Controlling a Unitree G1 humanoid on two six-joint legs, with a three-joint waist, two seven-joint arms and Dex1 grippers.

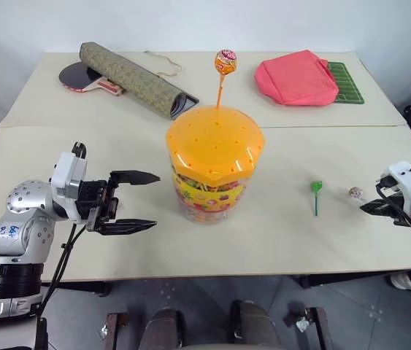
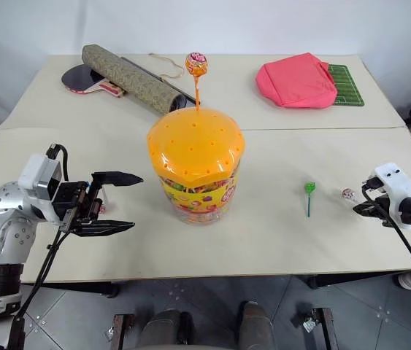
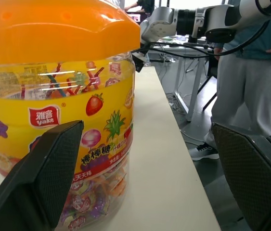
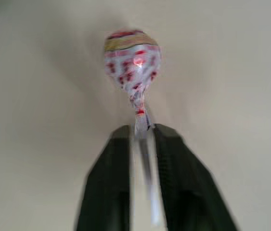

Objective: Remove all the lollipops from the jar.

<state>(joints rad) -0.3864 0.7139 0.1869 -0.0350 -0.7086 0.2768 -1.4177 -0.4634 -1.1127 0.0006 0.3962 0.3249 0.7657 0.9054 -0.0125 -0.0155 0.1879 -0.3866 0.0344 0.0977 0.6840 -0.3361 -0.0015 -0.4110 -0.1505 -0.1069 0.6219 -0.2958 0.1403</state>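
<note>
The jar (image 1: 211, 191), a clear tub with a yellow label and a domed orange lid (image 1: 214, 142), stands at the table's middle. One lollipop (image 1: 225, 62) on an orange stick stands upright in a lid hole. A green lollipop (image 1: 316, 188) lies on the table to the right. Further right lies a white-stick lollipop (image 4: 131, 57), its stick loose between the slightly parted fingers of my right gripper (image 1: 369, 208), head on the tabletop. My left gripper (image 1: 155, 200) hangs wide open just left of the jar, pointing at it, holding nothing.
At the back left lie a rolled olive mat (image 1: 128, 79) and a table tennis paddle (image 1: 81, 76). A pink bag (image 1: 296, 79) on a green mat (image 1: 347, 82) sits back right. A person (image 3: 251, 72) stands beyond the table's right end.
</note>
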